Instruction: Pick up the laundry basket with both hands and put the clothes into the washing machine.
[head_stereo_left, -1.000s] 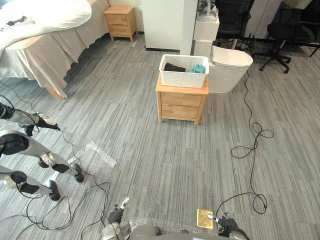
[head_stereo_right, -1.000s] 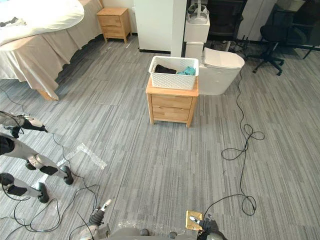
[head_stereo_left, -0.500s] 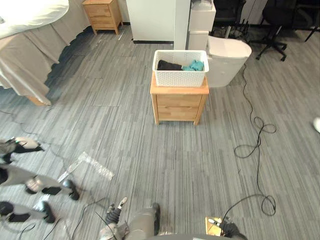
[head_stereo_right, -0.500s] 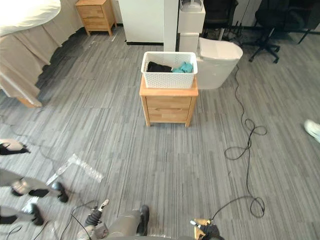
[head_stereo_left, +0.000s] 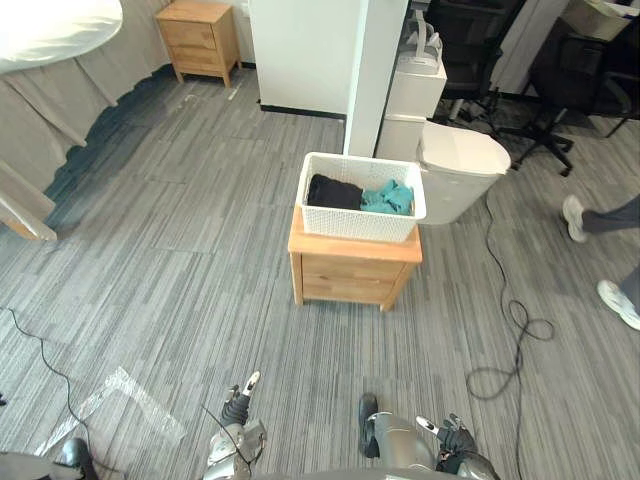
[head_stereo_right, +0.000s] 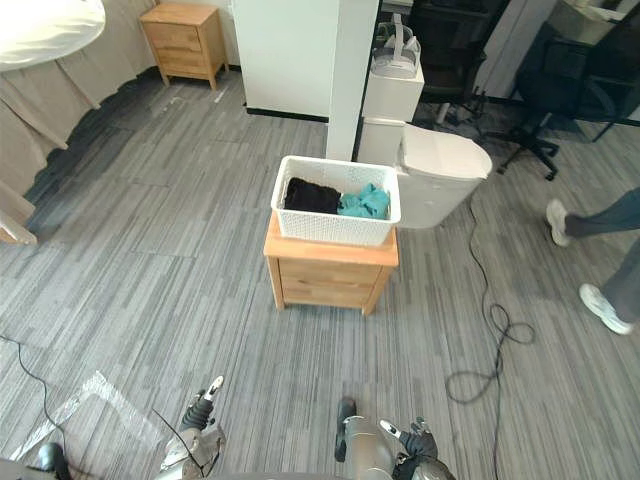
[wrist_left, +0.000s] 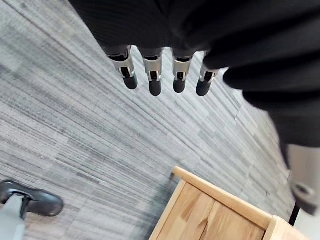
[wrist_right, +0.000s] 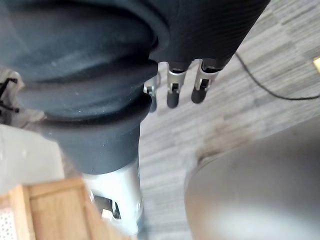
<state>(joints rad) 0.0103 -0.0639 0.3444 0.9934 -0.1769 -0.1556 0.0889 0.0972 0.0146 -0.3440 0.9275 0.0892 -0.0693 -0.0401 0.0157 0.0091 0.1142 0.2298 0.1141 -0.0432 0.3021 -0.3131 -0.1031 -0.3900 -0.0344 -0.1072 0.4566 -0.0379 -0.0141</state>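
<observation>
**Both hands empty as I close on the basket**

My left hand (wrist_left: 154, 75) hangs low at the near edge of the scene, its fingers straight, side by side and holding nothing over the grey floor. My right hand (wrist_right: 172, 91) hangs the same way on the right, fingers loose and empty. Ahead of both, well apart from them, the white laundry basket (head_stereo_left: 355, 222) sits untouched on a wooden nightstand (head_stereo_left: 345, 276), with a black garment (head_stereo_left: 333, 191) and a teal garment (head_stereo_left: 388, 197) inside. Just right of it and a little farther off stands the low white toilet (head_stereo_left: 460, 172), its lid down. In the last second the whole view has swung and the nightstand now lies nearer to me, which I read as my own advance and not any move of the basket. A person's legs (head_stereo_left: 605, 216) have come in at the far right. By my judgement the pick-up has not begun, and more approach is needed before either hand can reach the rim.
</observation>
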